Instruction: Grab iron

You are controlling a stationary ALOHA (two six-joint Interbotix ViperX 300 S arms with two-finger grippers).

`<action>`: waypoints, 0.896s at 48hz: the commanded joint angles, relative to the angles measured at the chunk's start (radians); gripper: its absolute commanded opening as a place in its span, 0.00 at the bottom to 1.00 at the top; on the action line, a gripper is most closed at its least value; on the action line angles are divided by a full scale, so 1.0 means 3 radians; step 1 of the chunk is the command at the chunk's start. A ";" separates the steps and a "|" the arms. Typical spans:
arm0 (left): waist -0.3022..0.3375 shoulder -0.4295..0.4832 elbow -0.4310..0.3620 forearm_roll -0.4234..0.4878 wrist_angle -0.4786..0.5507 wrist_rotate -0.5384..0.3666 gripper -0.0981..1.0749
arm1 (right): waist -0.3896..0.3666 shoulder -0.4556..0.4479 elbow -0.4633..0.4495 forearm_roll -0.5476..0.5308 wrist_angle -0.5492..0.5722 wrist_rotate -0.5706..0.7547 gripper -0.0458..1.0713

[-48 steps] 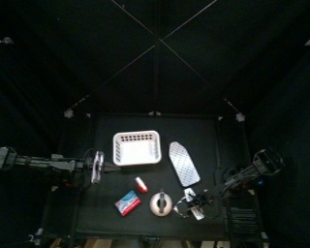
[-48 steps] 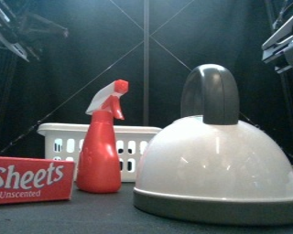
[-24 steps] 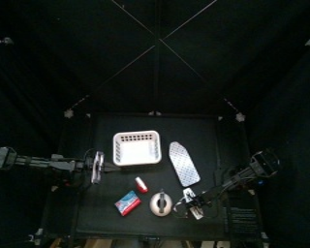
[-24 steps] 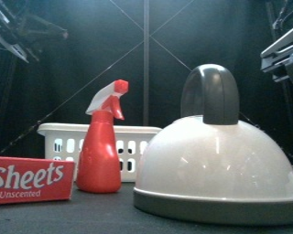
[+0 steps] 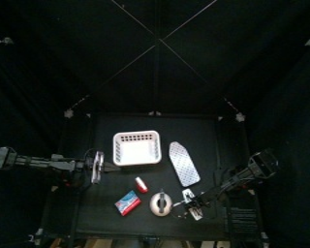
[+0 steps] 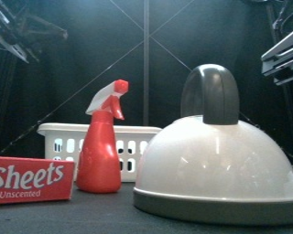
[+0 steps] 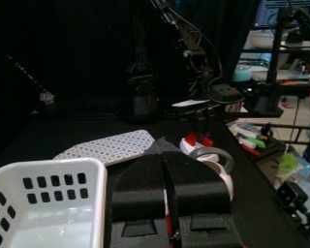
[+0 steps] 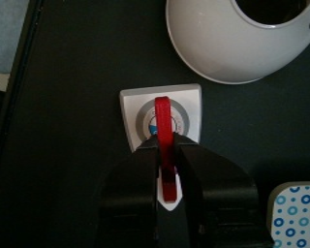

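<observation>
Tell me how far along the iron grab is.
Done: the right gripper is at the iron. In hand: its jaws pinch the red handle. Left: lifting; the iron sits on the table. The left gripper hovers shut by the basket.

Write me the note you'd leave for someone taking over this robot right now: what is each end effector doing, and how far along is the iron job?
Right end effector: down at the iron, jaws closed round its red handle.
Left end effector: shut, empty, hovering at the left side of the table.
Iron: near the table's front edge, right beside the grey oval object; it looks to be sitting on the table.
Done: reach and grip.
Left: check that the grip is firm, then lift.
</observation>
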 commanded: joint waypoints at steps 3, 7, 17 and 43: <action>0.0005 0.0010 -0.0051 0.0000 -0.0036 0.0005 0.08 | -0.0005 -0.0133 -0.0138 0.0041 0.0041 0.0005 0.43; 0.0010 0.0010 -0.0051 0.0000 -0.0036 0.0005 0.08 | -0.0015 -0.0210 -0.0184 0.0072 0.0107 0.0005 0.43; 0.0010 0.0010 -0.0056 0.0000 -0.0036 0.0005 0.08 | -0.0046 -0.0348 -0.0184 0.0092 0.0143 0.0005 0.43; 0.0010 0.0010 -0.0056 0.0000 -0.0036 0.0010 0.08 | -0.0194 -0.0404 -0.0164 0.0056 0.0133 0.0000 0.43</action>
